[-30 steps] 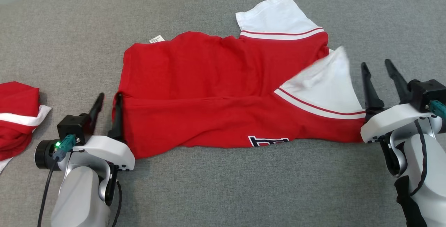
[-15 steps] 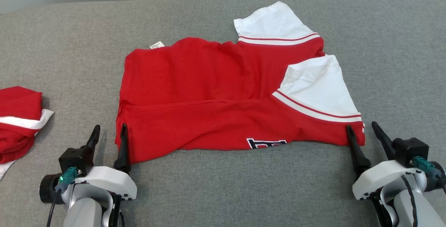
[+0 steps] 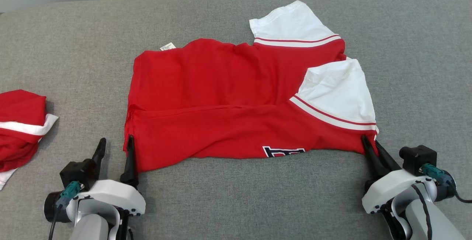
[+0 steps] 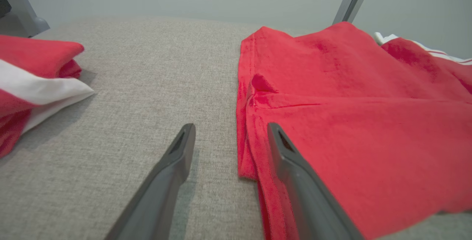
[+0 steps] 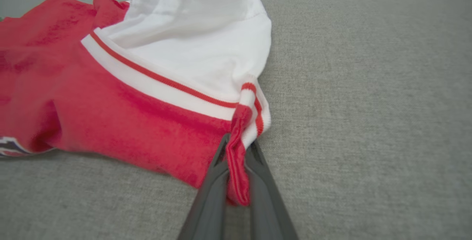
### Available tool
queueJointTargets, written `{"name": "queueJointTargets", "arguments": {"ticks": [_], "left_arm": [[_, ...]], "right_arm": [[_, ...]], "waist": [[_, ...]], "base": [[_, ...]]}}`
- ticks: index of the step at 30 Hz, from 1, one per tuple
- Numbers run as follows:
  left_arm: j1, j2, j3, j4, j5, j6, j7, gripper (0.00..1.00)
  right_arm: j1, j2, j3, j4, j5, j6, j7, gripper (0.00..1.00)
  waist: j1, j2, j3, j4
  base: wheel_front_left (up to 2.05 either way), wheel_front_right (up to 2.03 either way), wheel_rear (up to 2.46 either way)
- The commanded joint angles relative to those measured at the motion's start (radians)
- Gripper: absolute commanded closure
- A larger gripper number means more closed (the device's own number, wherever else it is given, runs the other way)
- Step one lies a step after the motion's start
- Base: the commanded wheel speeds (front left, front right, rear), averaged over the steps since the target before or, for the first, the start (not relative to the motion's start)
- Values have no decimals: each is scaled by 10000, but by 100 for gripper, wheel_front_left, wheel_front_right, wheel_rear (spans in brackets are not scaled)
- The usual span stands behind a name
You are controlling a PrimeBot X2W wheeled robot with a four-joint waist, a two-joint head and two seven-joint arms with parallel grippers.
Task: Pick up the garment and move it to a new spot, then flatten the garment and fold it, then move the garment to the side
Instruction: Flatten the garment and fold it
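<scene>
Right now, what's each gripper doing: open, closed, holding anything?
Left gripper: open, fingers either side of the red shirt edge, gripping nothing.
Right gripper: shut on the shirt's corner.

1. I see the garment [image 3: 221, 96] lying on the padded surface [image 3: 236, 195].
2. My left gripper [image 3: 115, 139] sits at its near left corner, straddling the edge.
3. My right gripper [image 3: 370, 142] meets its near right corner.
4. Another cloth bundle [image 3: 18, 122] lies well to its left.
</scene>
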Motion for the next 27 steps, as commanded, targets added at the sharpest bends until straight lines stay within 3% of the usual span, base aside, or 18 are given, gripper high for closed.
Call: {"name": "queueJointTargets", "arguments": {"ticks": [1, 10, 22, 23, 24, 25, 27], "left_arm": [[82, 37, -29, 17, -79, -56, -3, 0], [270, 44, -535, 169, -870, -349, -3, 0], [147, 36, -868, 554, -865, -374, 0, 0], [111, 36, -857, 590, -872, -369, 0, 9], [76, 38, -836, 646, -862, -355, 2, 63], [36, 33, -826, 702, -850, -353, 2, 100], [-33, 30, -778, 823, -859, -377, 0, 100]], "right_arm": [[20, -39, 23, 111, 19, -7, 136, 100], [83, -209, -283, -291, 102, -7, 78, 100], [-68, -200, -481, -368, -71, -7, 77, 100], [-89, -196, -480, -374, -70, -7, 77, 100], [-104, -194, -473, -376, -78, -7, 77, 100], [-115, -192, -468, -389, -85, -7, 77, 100], [-115, -177, -470, -402, -78, -7, 77, 100]], "waist": [[0, 0, -6, -10], [0, 0, -73, -74], [0, 0, -113, -129], [0, 0, -117, -137], [0, 0, -120, -147], [0, 0, -116, -159], [0, 0, -106, -178]], "base": [[0, 0, 0], [0, 0, 0], [0, 0, 0], [0, 0, 0], [0, 0, 0], [0, 0, 0], [0, 0, 0]]}}
